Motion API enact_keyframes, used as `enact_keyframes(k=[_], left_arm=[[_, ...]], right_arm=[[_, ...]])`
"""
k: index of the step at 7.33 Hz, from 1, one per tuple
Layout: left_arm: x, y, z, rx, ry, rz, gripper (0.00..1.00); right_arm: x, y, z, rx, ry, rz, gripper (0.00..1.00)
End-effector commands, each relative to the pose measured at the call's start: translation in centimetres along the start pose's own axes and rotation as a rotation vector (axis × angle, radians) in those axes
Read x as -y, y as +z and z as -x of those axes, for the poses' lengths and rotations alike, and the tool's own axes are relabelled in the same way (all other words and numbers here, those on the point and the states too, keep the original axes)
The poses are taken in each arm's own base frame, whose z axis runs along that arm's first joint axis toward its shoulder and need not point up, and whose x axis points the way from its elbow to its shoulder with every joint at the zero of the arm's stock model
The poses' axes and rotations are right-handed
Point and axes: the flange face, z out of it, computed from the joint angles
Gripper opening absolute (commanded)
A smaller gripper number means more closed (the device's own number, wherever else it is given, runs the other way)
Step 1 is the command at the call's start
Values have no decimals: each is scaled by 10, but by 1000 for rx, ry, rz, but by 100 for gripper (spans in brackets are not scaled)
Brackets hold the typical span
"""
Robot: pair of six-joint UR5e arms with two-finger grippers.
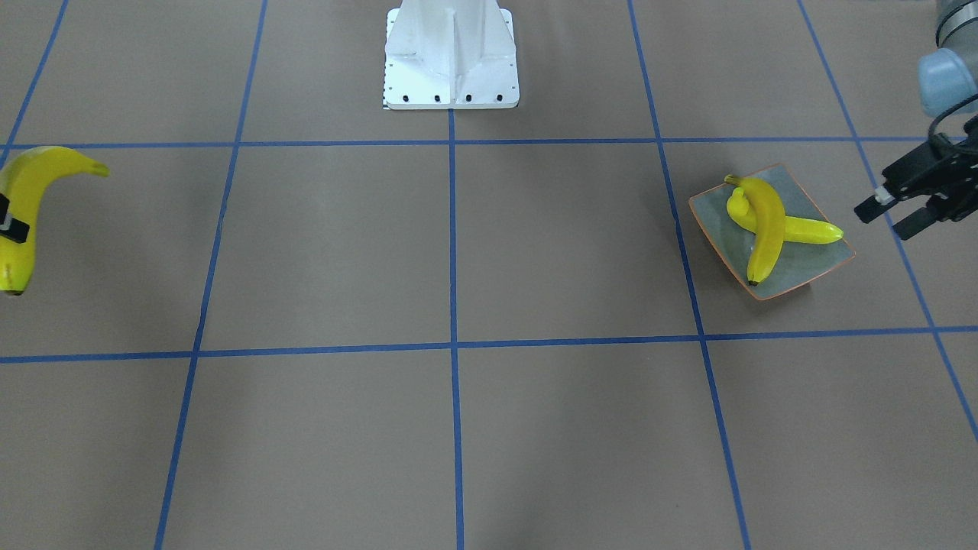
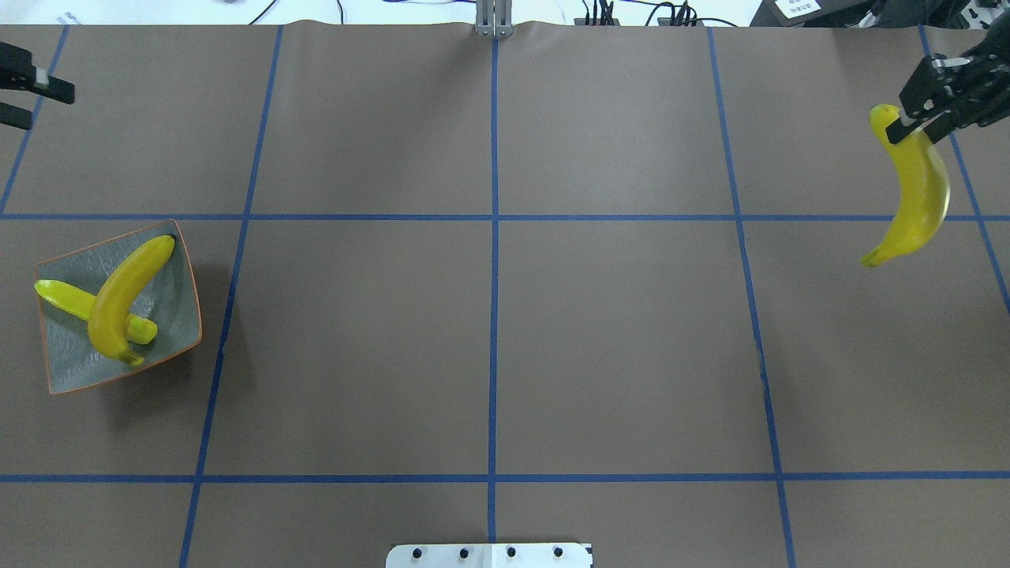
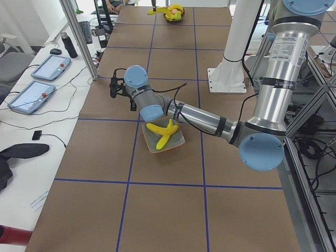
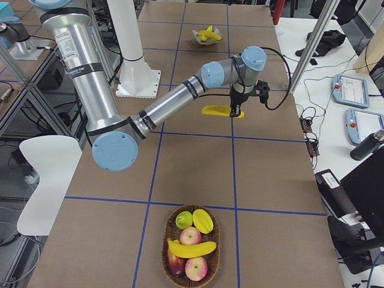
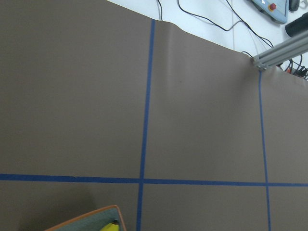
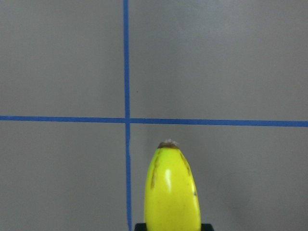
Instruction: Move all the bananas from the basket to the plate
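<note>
Nearest the right wrist camera, a banana fills the lower middle of the view, its dark tip pointing out over bare brown worktop. The right jaws are clenched on this banana near one end. In the overhead view it hangs at the far right of the worktop, apparently held clear of the surface. The plate sits at the left side, well apart from the held fruit. It carries two bananas crossed: a deep yellow one lying over a paler one. The left jaws stand released and empty, hovering just beyond the plate's far left corner. The basket stands at the right end of the worktop, near the right side camera and outside the overhead view. One more banana lies in it among apples and other fruit.

Step in hand, as judged: transport of the third banana from basket to plate, with two delivered and one yet to be picked. The next move calls for a long carry leftward across the whole worktop. The fruit should then be lowered onto the plate's bare area or across the two already there. Release should come low, since a rounded banana set on a crossed pair may roll over the shallow rim.
</note>
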Motion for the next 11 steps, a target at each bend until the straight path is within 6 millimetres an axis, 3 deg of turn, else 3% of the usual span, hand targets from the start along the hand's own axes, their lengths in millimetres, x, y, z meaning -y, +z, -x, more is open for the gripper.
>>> enact_keyframes(k=[1, 3, 5, 6, 8, 11], left_arm=[[2, 43, -77, -60, -1, 67, 99], [-14, 70, -170, -145, 2, 132, 100], [-42, 89, -225, -194, 23, 168, 100], [-66, 101, -247, -219, 56, 196, 100], [-109, 119, -283, -273, 118, 271, 99], [-157, 146, -308, -364, 201, 283, 97]], right_arm=[[-4, 8, 68, 28, -2, -2, 0], [-16, 28, 115, 54, -32, 20, 0], [-31, 57, 164, 91, -55, 34, 0], [-39, 70, 189, 97, -64, 36, 0], [-46, 75, 236, 122, 20, 57, 0], [-42, 74, 278, 138, 104, 72, 0]])
